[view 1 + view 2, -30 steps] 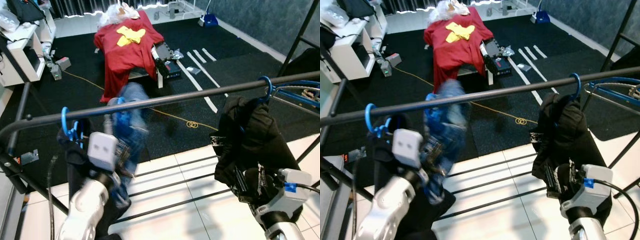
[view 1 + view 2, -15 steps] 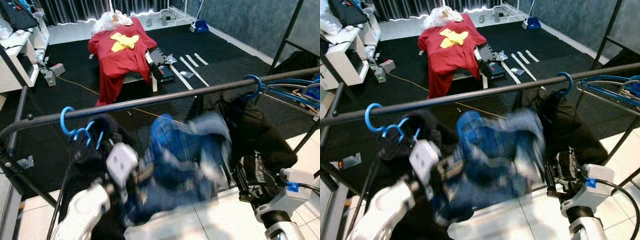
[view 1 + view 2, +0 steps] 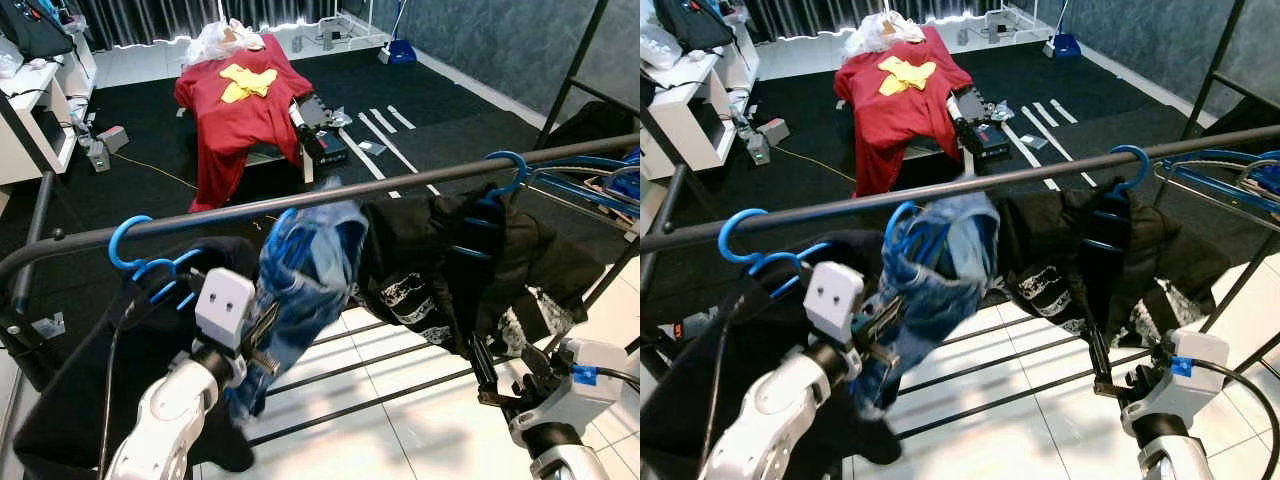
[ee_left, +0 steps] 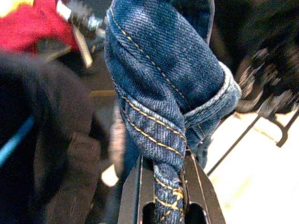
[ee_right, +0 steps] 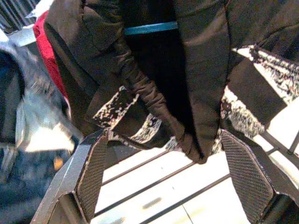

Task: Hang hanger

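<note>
- On the dark rail (image 3: 330,197), far left, blue hooks carry a black garment (image 3: 90,380).
- Left hand (image 4: 161,196) pinches jeans (image 3: 300,280), whose blue hanger (image 3: 902,228) touches the rail.
- A black jacket (image 3: 470,265) hangs beside them.
- Right hand (image 5: 175,172), fingers spread, sits beneath the jacket.

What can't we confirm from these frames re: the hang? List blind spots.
- Whether the blue hanger hook is seated on the rail: head views, the denim garment bunches over it.
- Left gripper fingertips: left wrist view, denim wraps them.
- Print on the black garment: folded and too small to read.
- Rail's ends: cut off by the frame edges.
- Right gripper: open below the black garment, touching nothing.
</note>
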`<state>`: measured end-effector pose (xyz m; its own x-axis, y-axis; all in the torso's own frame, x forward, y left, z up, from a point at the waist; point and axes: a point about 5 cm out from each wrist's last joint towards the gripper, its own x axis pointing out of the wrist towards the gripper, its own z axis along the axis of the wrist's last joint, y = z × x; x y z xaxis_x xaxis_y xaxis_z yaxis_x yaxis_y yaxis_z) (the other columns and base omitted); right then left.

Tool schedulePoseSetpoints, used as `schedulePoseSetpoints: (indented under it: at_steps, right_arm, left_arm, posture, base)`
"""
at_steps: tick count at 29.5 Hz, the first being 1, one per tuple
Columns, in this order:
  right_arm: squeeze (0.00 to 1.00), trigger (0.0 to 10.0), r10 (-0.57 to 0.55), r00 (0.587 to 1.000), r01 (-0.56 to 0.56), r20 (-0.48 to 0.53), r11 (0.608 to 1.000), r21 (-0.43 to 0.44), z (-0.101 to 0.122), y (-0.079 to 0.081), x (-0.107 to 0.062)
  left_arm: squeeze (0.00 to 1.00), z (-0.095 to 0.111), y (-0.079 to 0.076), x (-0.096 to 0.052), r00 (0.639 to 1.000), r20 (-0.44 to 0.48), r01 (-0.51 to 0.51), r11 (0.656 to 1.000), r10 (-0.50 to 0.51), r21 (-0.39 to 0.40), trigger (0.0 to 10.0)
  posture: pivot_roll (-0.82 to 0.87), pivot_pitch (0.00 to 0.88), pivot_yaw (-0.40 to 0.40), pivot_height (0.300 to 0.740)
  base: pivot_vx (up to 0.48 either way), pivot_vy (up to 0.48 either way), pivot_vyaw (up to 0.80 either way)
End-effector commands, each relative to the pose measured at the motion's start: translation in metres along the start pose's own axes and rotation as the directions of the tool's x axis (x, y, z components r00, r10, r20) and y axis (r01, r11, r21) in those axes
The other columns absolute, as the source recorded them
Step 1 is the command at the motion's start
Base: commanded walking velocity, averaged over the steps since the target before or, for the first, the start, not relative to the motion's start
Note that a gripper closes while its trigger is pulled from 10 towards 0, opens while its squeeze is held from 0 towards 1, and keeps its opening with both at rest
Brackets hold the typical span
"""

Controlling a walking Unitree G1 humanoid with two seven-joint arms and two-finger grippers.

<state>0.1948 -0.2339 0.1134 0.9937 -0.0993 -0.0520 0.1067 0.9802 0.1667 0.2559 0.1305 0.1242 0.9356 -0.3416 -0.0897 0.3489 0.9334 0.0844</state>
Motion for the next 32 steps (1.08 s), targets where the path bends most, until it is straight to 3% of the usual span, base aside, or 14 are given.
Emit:
schedulePoseSetpoints:
  at_steps: [1, 6, 8, 9, 10, 12, 13, 14, 15, 17, 22, 29, 31, 32]
  right_arm:
    - [0.00, 10.0, -0.004, 1.000, 0.005, -0.023, 1.000, 0.020, -0.004, -0.001, -0.002]
    - [0.00, 10.0, -0.006, 1.000, 0.006, -0.024, 1.000, 0.024, -0.004, -0.001, -0.002]
    - [0.00, 10.0, -0.006, 1.000, 0.006, -0.024, 1.000, 0.025, -0.004, -0.001, -0.002]
    - [0.00, 10.0, -0.005, 1.000, 0.006, -0.024, 1.000, 0.027, -0.004, -0.001, -0.002]
    - [0.00, 10.0, -0.005, 1.000, 0.006, -0.024, 1.000, 0.027, -0.004, -0.001, -0.002]
    - [0.00, 10.0, -0.005, 1.000, 0.006, -0.025, 0.999, 0.033, -0.004, -0.001, -0.001]
    - [0.00, 10.0, -0.005, 1.000, 0.006, -0.025, 0.999, 0.033, -0.004, -0.001, -0.001]
    - [0.00, 10.0, -0.005, 1.000, 0.006, -0.026, 0.999, 0.035, -0.004, -0.001, -0.001]
    - [0.00, 10.0, -0.005, 1.000, 0.006, -0.026, 0.999, 0.035, -0.004, -0.001, -0.001]
    - [0.00, 10.0, -0.006, 1.000, 0.006, -0.025, 0.999, 0.038, -0.004, -0.001, -0.001]
    - [0.00, 10.0, -0.008, 1.000, 0.009, -0.025, 0.999, 0.040, -0.004, -0.001, -0.002]
    - [0.00, 10.0, -0.008, 1.000, 0.009, -0.025, 0.999, 0.042, -0.004, -0.001, -0.002]
    - [0.00, 10.0, -0.007, 1.000, 0.008, -0.026, 0.999, 0.043, -0.004, -0.001, -0.002]
    - [0.00, 10.0, -0.007, 1.000, 0.008, -0.026, 0.999, 0.043, -0.004, -0.001, -0.002]
  left_arm:
    - [0.00, 0.007, 0.008, -0.001, 0.998, 0.027, -0.050, 0.999, 0.049, 0.008, 10.0]
    - [0.00, 0.008, 0.008, 0.002, 0.994, 0.019, -0.104, 0.993, 0.106, -0.057, 10.0]
    - [0.00, 0.014, 0.004, 0.003, 0.995, 0.056, -0.082, 0.994, 0.086, -0.077, 10.0]
    - [0.00, 0.030, -0.008, 0.003, 0.988, 0.155, 0.024, 0.996, -0.010, -0.086, 10.0]
    - [0.00, 0.030, -0.008, 0.003, 0.988, 0.155, 0.024, 0.996, -0.010, -0.086, 10.0]
    - [0.00, 0.050, -0.034, -0.005, 0.919, 0.283, 0.297, 0.955, -0.276, -0.031, 10.0]
    - [0.00, 0.050, -0.034, -0.005, 0.919, 0.283, 0.297, 0.955, -0.276, -0.031, 10.0]
    - [0.00, 0.053, -0.043, -0.010, 0.879, 0.297, 0.389, 0.921, -0.373, 0.006, 10.0]
    - [0.00, 0.053, -0.043, -0.010, 0.879, 0.297, 0.389, 0.921, -0.373, 0.006, 10.0]
    - [0.00, 0.048, -0.054, -0.020, 0.808, 0.255, 0.526, 0.846, -0.530, 0.091, 10.0]
    - [0.00, 0.047, -0.061, -0.027, 0.750, 0.232, 0.611, 0.783, -0.619, 0.113, 10.0]
    - [0.00, 0.048, -0.054, -0.020, 0.792, 0.237, 0.561, 0.824, -0.563, 0.083, 10.0]
    - [0.00, 0.054, -0.040, -0.010, 0.865, 0.277, 0.433, 0.901, -0.418, 0.007, 10.0]
    - [0.00, 0.054, -0.040, -0.010, 0.865, 0.277, 0.433, 0.901, -0.418, 0.007, 10.0]
  posture:
    - [-0.03, 0.110, 0.060, 0.740]
    - [-0.03, 0.108, 0.059, 0.740]
    - [-0.03, 0.109, 0.058, 0.740]
    - [-0.03, 0.109, 0.057, 0.740]
    - [-0.03, 0.109, 0.057, 0.740]
    - [-0.03, 0.108, 0.057, 0.740]
    - [-0.03, 0.108, 0.057, 0.740]
    - [-0.03, 0.108, 0.057, 0.740]
    - [-0.03, 0.108, 0.057, 0.740]
    - [-0.03, 0.108, 0.059, 0.740]
    - [-0.03, 0.109, 0.060, 0.740]
    - [-0.03, 0.109, 0.059, 0.740]
    - [-0.03, 0.110, 0.059, 0.740]
    - [-0.03, 0.110, 0.059, 0.740]
  base:
    - [0.000, 0.000, 0.00]
    - [0.000, 0.000, 0.00]
    - [0.000, 0.000, 0.00]
    - [0.000, 0.000, 0.00]
    - [0.000, 0.000, 0.00]
    - [0.000, 0.000, 0.00]
    - [0.000, 0.000, 0.00]
    - [0.000, 0.000, 0.00]
    - [0.000, 0.000, 0.00]
    - [0.000, 0.000, 0.00]
    - [0.000, 0.000, 0.00]
    - [0.000, 0.000, 0.00]
    - [0.000, 0.000, 0.00]
    - [0.000, 0.000, 0.00]
